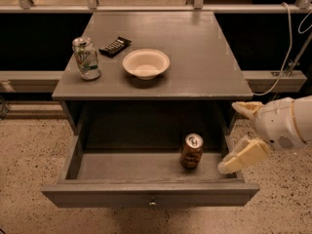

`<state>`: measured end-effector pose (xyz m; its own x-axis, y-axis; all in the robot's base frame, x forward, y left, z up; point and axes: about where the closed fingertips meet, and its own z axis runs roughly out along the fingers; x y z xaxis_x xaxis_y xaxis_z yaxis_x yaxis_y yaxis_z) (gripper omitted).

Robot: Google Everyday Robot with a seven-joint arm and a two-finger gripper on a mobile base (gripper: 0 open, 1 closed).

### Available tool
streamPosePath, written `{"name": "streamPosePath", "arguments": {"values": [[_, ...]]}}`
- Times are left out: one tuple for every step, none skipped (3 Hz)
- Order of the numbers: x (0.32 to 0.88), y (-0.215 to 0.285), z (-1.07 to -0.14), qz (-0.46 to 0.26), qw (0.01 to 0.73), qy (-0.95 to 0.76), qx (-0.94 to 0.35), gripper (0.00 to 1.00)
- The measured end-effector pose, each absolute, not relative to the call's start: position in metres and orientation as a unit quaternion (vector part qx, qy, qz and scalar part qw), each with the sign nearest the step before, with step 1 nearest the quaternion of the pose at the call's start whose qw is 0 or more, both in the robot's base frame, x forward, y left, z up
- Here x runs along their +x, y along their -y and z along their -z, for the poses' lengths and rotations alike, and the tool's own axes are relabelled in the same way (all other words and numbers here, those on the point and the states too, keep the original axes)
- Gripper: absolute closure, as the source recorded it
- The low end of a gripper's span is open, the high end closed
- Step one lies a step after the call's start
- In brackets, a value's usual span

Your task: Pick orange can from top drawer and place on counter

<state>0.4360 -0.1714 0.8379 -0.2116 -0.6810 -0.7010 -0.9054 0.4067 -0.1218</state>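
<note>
The orange can stands upright inside the open top drawer, right of its middle. The drawer is pulled out from under the counter. My gripper comes in from the right, over the drawer's right side wall, a short way right of the can. Its two cream fingers are spread apart and hold nothing. One finger is up near the counter's front right corner, the other is low by the drawer's right wall.
On the counter stand a dented white-and-green can at the left, a dark flat packet behind it, and a cream bowl near the middle. A rail and cables run behind. Speckled floor surrounds the cabinet.
</note>
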Motion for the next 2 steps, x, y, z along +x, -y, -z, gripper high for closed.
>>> {"name": "streamPosePath", "arguments": {"values": [[0.437,0.164,-0.825,-0.173,0.363,-0.753,-0.521,0.0],[0.45,0.152,-0.79,-0.182,0.416,-0.737,-0.5,0.0]]}}
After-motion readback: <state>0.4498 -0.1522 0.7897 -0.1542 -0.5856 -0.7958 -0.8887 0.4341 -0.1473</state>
